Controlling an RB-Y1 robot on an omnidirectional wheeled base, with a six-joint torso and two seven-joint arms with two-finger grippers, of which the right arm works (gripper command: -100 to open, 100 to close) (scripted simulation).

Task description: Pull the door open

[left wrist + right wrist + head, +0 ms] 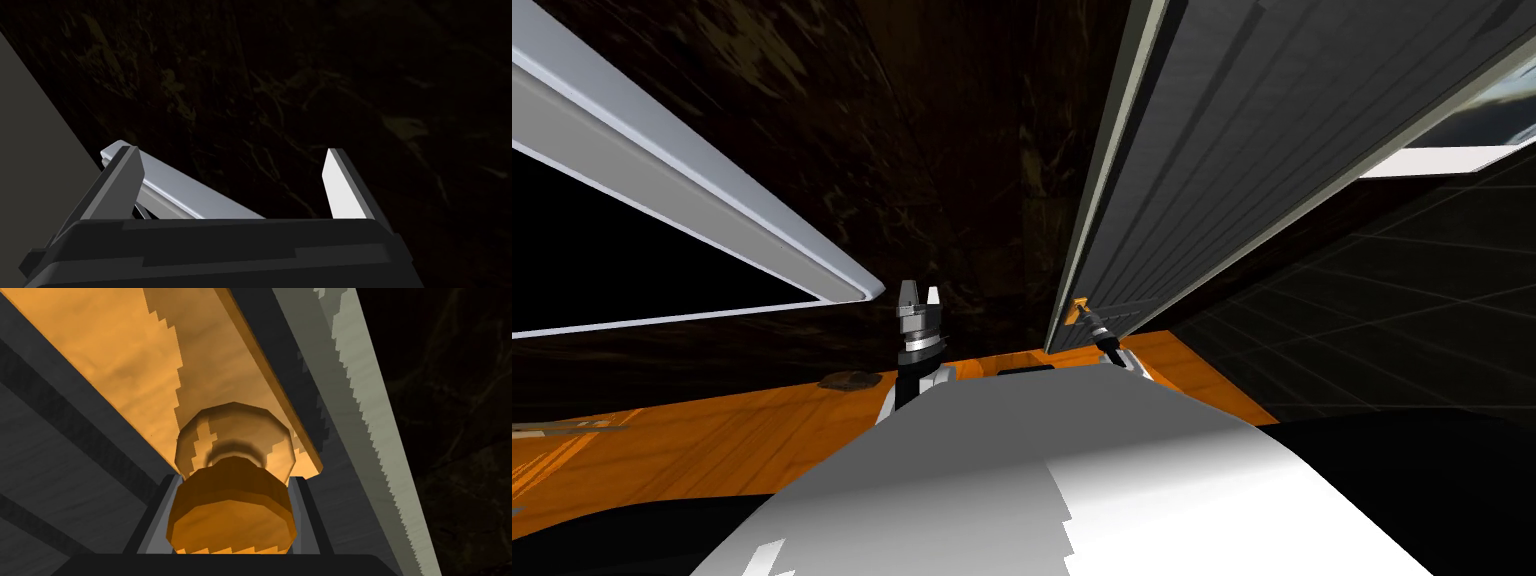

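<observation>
A dark grey panelled door (pixel 1252 150) stands closed to my right, its pale frame against the dark wall. On it sits an orange round knob (pixel 231 513) on an orange backplate (pixel 150 363). My right gripper (pixel 231 523) is shut on the knob, its two fingers pressing the knob's sides; in the head view that gripper (pixel 1089 318) meets the door near its edge. My left gripper (pixel 920 296) is held up in front of my chest, open, with nothing between its fingers (pixel 342 185).
A white frame (pixel 692 190) runs along the left, with a black area inside it. Ahead is a dark mottled wall (pixel 932 130). The floor (pixel 712 440) is orange wood, with a dark tiled wall on the right past the door.
</observation>
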